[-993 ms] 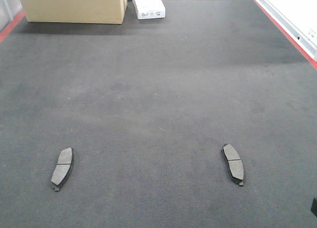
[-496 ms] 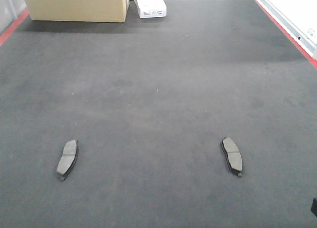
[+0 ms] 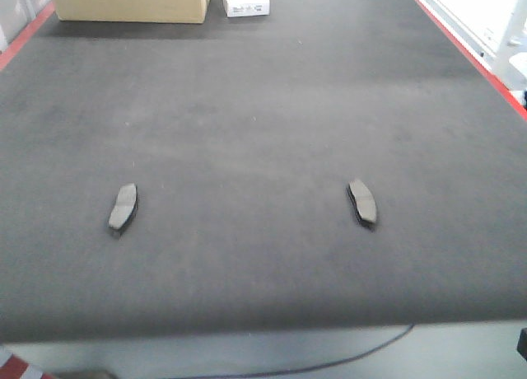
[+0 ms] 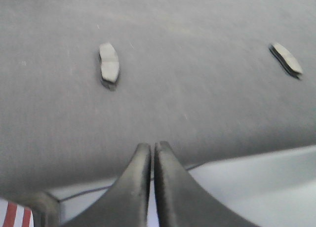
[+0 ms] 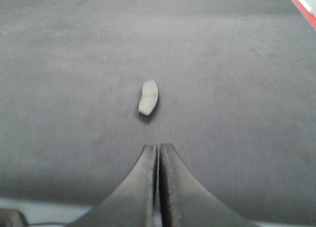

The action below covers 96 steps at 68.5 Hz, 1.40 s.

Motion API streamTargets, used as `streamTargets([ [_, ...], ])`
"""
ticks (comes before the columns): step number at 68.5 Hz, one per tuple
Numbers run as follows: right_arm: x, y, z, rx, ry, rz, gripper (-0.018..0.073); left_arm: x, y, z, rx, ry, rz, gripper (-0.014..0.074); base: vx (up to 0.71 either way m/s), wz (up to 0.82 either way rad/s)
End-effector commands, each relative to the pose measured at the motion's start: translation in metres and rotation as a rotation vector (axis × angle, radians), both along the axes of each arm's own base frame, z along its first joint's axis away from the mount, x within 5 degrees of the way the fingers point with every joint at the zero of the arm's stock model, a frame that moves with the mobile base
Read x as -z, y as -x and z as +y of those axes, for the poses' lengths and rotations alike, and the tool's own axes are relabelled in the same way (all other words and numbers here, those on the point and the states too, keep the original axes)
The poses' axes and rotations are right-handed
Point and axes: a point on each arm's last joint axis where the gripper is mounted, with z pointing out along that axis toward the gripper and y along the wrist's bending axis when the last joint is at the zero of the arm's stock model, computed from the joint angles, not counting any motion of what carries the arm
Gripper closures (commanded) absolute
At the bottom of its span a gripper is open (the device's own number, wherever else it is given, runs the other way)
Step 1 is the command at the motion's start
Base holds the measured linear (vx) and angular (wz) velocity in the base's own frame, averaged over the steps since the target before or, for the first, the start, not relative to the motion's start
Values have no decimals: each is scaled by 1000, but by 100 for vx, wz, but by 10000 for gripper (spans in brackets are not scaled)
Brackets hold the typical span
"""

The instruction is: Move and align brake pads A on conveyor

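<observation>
Lying well apart on the conveyor (image 3: 263,99), two brake pads A (image 3: 123,207) occupy lower left and lower right of the front view. Left gripper (image 4: 153,148) and right gripper (image 5: 158,147) hover, jaws pressed together, empty. Gathering and aligning are apparently not yet done.

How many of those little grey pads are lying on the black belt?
2 show: the left pad near the front edge of the belt, the right pad level with it, far apart. More may lie outside the views.
</observation>
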Motion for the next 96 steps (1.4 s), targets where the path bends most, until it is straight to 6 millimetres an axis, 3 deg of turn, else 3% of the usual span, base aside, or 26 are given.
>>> streamTargets([
  [1,-15,-3,0,2,-2,-99,569,-12,-3,-2,6,29,-74,603,-28,-6],
  [96,-13,-2,0,2,9,-69,569,-11,-3,-2,4,29,-70,603,-30,-6],
])
